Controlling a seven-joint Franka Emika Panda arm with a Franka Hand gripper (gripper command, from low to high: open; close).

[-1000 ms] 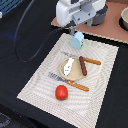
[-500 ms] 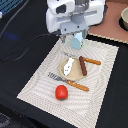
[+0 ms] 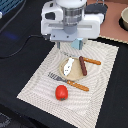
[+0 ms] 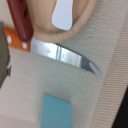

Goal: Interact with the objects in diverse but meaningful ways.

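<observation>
The sausage [image 3: 83, 65], at frame centre on the plate [image 3: 75, 76] beside the white bottle-like piece [image 3: 69, 64], is judged light, stiff and smooth, best taken across its middle. The jaws are open.

Even soft lighting, faint shadows, both views blurry, wrist close-up unfocused
</observation>
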